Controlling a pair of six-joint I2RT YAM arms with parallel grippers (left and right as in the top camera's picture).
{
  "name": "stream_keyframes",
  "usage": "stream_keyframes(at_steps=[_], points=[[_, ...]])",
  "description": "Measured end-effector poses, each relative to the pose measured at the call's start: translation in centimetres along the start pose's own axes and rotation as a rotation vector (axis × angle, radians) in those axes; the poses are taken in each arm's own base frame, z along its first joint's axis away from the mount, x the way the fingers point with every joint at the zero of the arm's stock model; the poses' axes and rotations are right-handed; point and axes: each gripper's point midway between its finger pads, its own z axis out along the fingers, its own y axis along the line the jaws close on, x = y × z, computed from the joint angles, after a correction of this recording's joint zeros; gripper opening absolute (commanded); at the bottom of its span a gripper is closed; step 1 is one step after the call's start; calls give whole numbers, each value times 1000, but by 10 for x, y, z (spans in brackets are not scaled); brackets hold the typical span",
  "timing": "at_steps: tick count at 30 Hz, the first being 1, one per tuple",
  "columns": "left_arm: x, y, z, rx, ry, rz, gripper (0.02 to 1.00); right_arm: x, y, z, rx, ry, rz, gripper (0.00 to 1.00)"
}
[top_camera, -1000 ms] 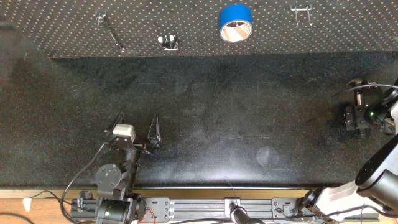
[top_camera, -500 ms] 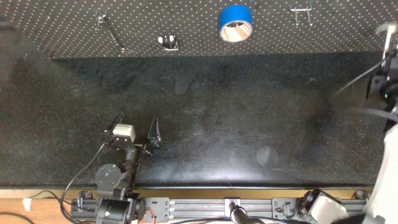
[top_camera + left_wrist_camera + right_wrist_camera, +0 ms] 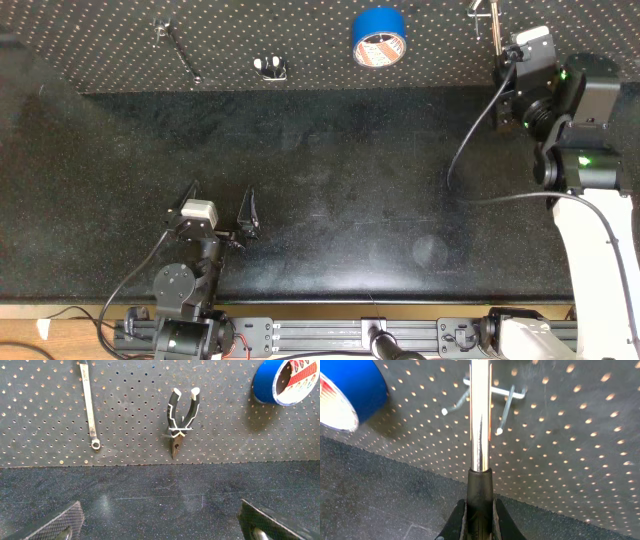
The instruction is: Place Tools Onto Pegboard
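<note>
the pegboard (image 3: 300,40) stands along the far edge of the black table (image 3: 350,180). the right gripper (image 3: 480,515) is up at the board's right end, jaws clamped on the black handle of a hammer (image 3: 480,420), whose metal shaft crosses in front of a wire hook (image 3: 506,394). whether they touch is unclear. the left gripper (image 3: 220,205) sits low over the table, jaws spread wide with nothing between them. a blue tape roll (image 3: 379,37), a wrench (image 3: 180,50) and pliers (image 3: 180,422) hang on the board.
</note>
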Motion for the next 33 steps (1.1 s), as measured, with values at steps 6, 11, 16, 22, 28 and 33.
stream_keyframes(at_steps=[6,11,16,22,28,33], points=[[0,0,0,0,0,0,996,21,-1,22,-20,71,22,80],[0,0,0,0,0,0,996,28,-1,28,-26,91,33,159],[0,0,0,0,0,0,996,30,-1,31,-27,97,40,292],[0,0,0,0,0,0,996,30,-1,31,-27,98,44,976],[0,0,0,0,0,0,996,77,14,23,-23,82,36,974],[0,0,0,0,1,0,996,94,32,-17,43,-171,1,976]])
